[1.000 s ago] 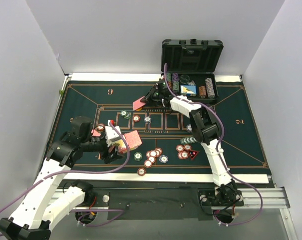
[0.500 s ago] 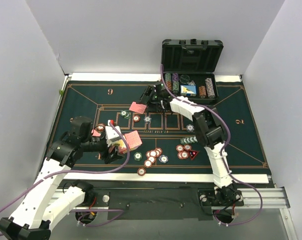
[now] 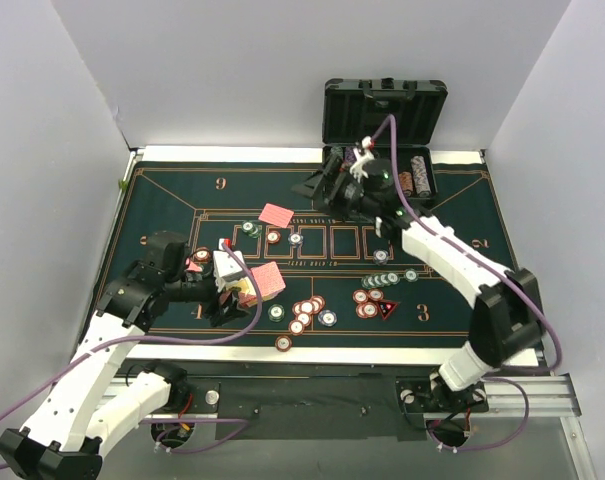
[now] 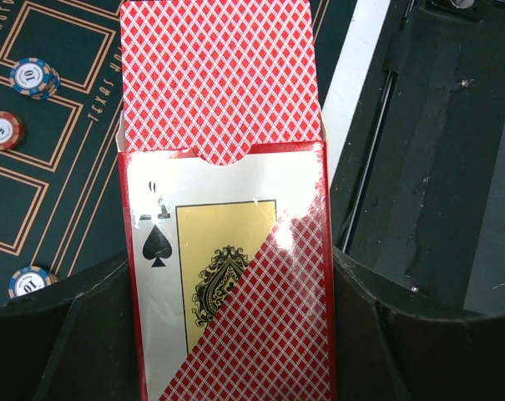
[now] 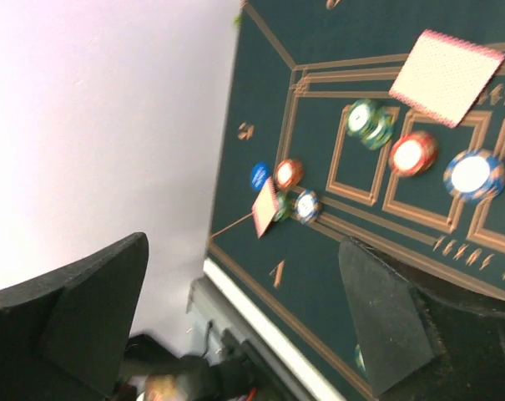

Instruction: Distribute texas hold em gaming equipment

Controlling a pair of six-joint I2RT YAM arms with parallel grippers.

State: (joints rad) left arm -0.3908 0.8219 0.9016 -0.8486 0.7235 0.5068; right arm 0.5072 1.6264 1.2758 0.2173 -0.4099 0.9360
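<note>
The left pincer (image 4: 229, 280) is closed on a red diamond-patterned card pack (image 4: 235, 351) with an ace of spades printed on its front. A black finger (image 4: 77, 334) presses each long side of the pack. A red-backed panel (image 4: 219, 92) sticks out past the pack's notched mouth, ahead of the fingertips (it may be cards drawn partway out or the pack's flap; the wrist view does not settle it). To this pincer's left, a blue-edged striped chip (image 4: 33, 77) and a red-edged chip (image 4: 2, 129) lie on the dark green felt mat with orange lines (image 4: 60, 192).

The right pincer (image 5: 242, 246) stands wide, with nothing between its fingers. It hangs above the mat, just beside the open black hard plastic case (image 3: 384, 105). Ahead of its fingertips and well apart from them, a single pink-red-backed playing card (image 3: 278, 214) lies flat on the felt. Just past that card from this pincer sit three round poker chips in a row: green (image 3: 249, 229), red (image 3: 273, 237) and grey-blue (image 3: 295, 238). Further out in the same direction is a small blue button disc (image 5: 260, 175). Between the two pincers, nearer the arm bases, lies a cluster of red-edged chips (image 3: 307, 308).
</note>
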